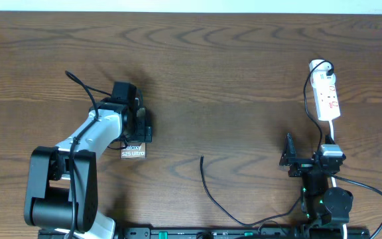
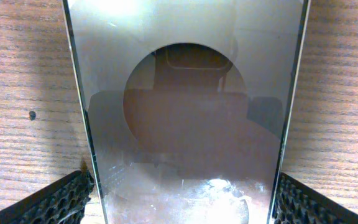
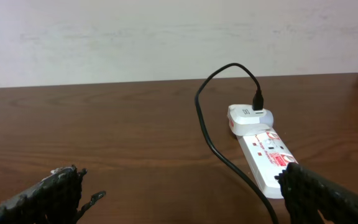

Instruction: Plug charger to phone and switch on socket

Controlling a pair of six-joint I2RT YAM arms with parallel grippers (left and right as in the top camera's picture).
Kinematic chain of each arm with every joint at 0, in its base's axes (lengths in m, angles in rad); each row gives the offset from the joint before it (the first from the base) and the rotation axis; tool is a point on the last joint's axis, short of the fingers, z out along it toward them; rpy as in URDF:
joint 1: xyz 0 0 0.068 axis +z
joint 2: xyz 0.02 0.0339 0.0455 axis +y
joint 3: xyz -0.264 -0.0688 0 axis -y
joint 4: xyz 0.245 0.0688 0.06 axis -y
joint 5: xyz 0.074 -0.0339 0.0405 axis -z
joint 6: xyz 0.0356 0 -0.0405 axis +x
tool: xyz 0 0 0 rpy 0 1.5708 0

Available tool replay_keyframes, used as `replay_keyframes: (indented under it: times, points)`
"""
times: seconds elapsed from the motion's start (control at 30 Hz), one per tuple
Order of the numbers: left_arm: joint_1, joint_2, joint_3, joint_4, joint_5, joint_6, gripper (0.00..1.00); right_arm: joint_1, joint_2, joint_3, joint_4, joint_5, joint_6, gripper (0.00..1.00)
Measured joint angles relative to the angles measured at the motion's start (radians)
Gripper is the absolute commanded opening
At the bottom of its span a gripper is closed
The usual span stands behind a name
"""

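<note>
The bronze-brown phone lies flat on the table, its "Galaxy S25 Ultra" lettering showing. It fills the left wrist view, round circle in the middle. My left gripper sits over its far end, with both fingers against its long edges. The charger's plug tip lies loose on the table at centre; its thin black cable runs to a white adapter in the white socket, which also shows in the right wrist view. My right gripper is open and empty, just short of the socket.
The table's far edge meets a pale wall. The charger cable loops along the front edge towards the right arm's base. The left arm's base stands at the front left.
</note>
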Motion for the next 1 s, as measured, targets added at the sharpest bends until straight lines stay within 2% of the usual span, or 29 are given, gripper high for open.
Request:
replay_keyframes:
  times: [0.3,1.0]
  points:
    - [0.0,0.0,0.0,0.001,0.0,0.0,0.98,0.0,0.0,0.0,0.0,0.0,0.0,0.99]
    - [0.0,0.0,-0.001,0.017,0.0,0.0,0.98,0.0,0.0,0.0,0.0,0.0,0.0,0.99]
